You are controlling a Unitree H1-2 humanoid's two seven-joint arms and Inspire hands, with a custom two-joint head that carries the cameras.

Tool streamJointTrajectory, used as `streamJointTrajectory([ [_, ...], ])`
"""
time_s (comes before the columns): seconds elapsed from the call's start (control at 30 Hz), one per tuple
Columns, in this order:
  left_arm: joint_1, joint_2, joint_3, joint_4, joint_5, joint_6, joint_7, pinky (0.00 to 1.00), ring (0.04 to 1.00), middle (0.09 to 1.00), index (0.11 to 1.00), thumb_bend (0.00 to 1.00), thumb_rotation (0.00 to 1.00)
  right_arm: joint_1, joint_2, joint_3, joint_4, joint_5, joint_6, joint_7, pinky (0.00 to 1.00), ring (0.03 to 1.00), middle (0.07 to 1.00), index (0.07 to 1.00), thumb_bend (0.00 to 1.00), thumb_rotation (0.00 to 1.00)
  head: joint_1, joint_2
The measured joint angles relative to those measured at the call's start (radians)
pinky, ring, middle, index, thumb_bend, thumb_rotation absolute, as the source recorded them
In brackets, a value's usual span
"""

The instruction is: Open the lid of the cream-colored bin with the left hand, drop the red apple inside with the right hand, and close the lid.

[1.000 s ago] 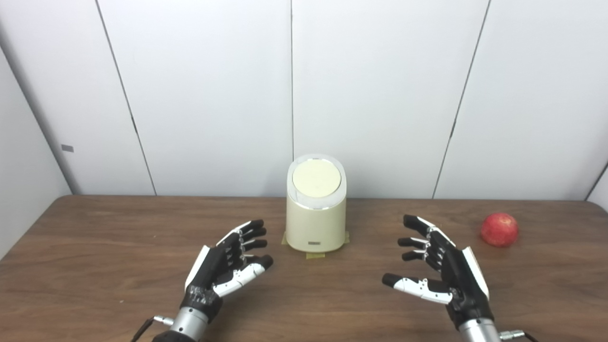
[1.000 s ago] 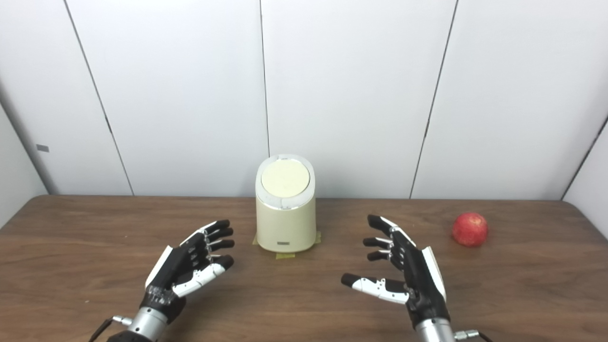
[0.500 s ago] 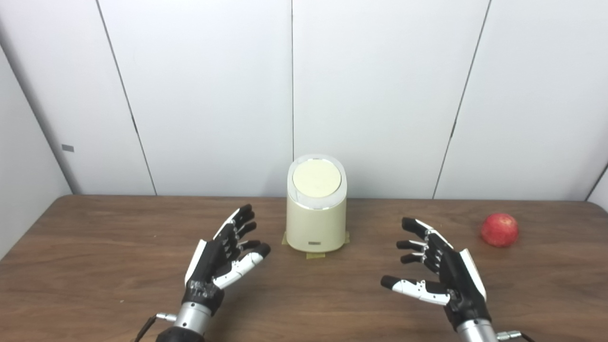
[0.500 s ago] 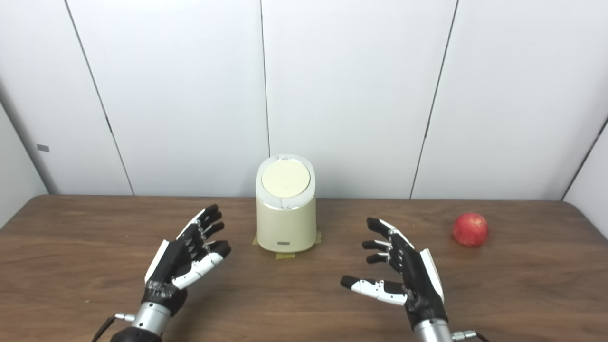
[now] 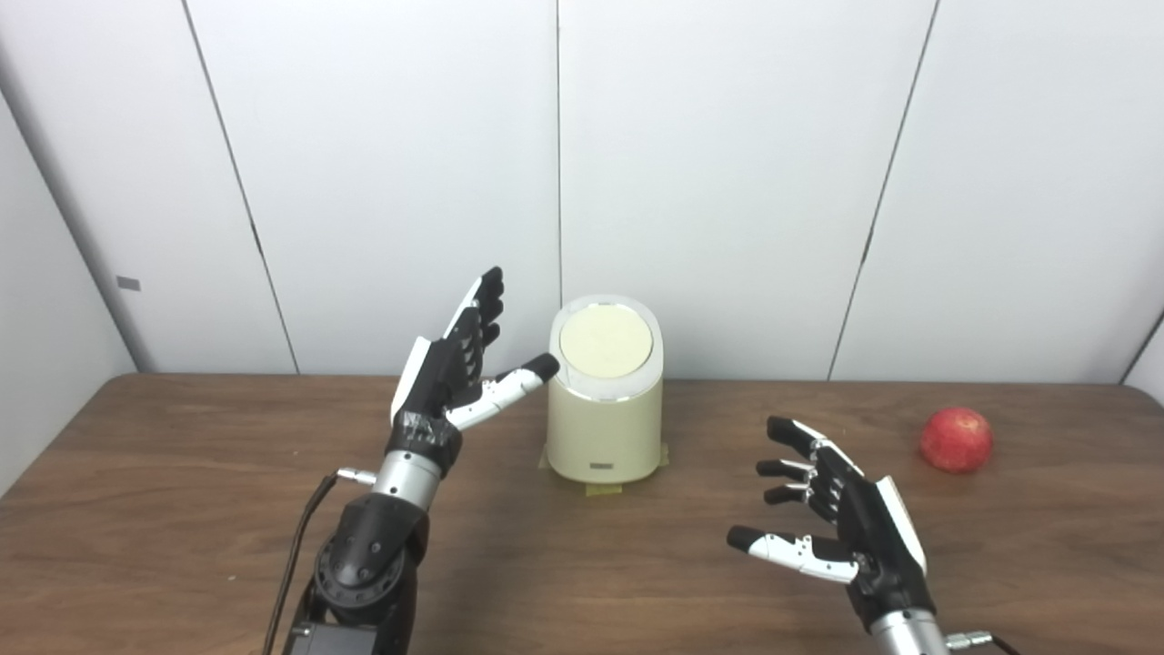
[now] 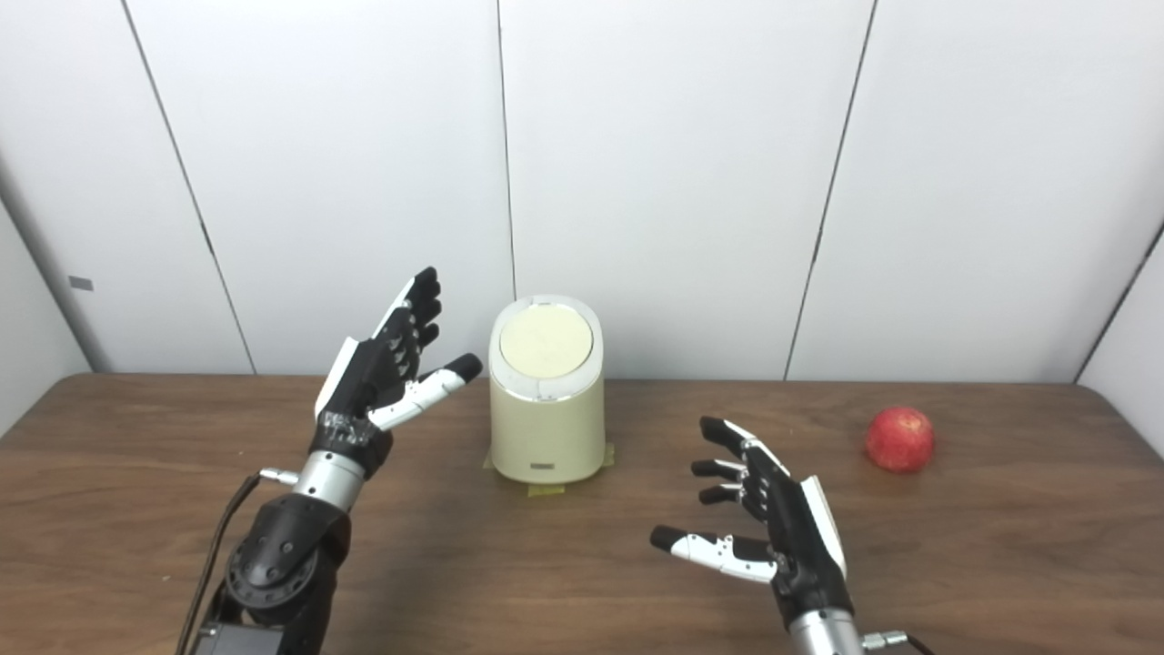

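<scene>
My left hand [image 5: 450, 368] is raised beside the bin [image 5: 605, 428], left of it, fingers spread wide and holding nothing, thumb tip near the rim of the lid [image 5: 607, 342]; whether it touches, I cannot tell. Lid lies flat and closed on the bin, which stands on the table [image 5: 182, 509] near the back wall. My right hand [image 5: 841, 528] hovers low over the table, fingers apart and empty, well apart from the apple [image 5: 955, 440] at far right.
</scene>
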Motion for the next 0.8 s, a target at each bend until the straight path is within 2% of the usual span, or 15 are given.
streamJointTrajectory([
  [0.2,-0.098,0.003,-0.034,0.092,0.084,0.032,0.026,1.00,1.000,1.000,1.000,0.88,0.29,-0.002,0.001,0.003,0.000,-0.003,-0.001,-0.002,0.59,0.709,0.847,0.811,0.76,0.20,-0.002,0.000],
  [0.43,-0.180,0.006,-0.053,0.218,0.136,0.037,0.054,1.00,1.000,1.000,1.000,0.93,0.24,-0.002,0.001,0.005,0.000,-0.007,-0.001,-0.002,0.59,0.705,0.847,0.812,0.76,0.21,-0.005,0.000],
  [0.8,-0.248,0.023,-0.099,0.329,0.232,0.032,0.111,0.97,1.000,1.000,1.000,0.88,0.17,-0.003,0.011,0.012,-0.005,-0.013,-0.001,-0.004,0.59,0.702,0.846,0.810,0.76,0.21,-0.017,0.002],
])
